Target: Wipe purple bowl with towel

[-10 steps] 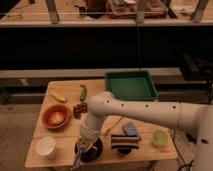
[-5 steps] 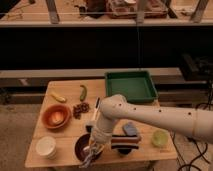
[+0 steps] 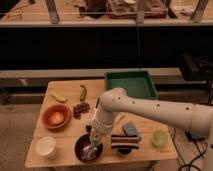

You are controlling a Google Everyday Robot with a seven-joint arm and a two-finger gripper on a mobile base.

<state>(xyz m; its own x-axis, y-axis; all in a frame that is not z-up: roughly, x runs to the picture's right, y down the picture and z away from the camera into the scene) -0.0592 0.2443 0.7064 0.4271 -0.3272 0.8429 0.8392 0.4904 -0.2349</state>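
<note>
Here, the gripper point(image 3: 92, 138) hangs over the purple bowl point(image 3: 78, 150), towel point(image 3: 90, 150) inside.

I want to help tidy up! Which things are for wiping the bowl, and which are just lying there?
For the job: purple bowl, towel inside it, tool just over the bowl.
Lying about: orange bowl, white cup, green tray, striped cloth, blue block.

Smooth white plastic-looking shell on the arm point(image 3: 150, 107), its gripper point(image 3: 92, 142) just over the dark, faintly glossy purple bowl point(image 3: 79, 145) with the limp cloth towel point(image 3: 90, 151). Pale matt wooden table point(image 3: 69, 133), shiny green plastic tray point(image 3: 132, 84), soft striped folded cloth point(image 3: 124, 143).
</note>
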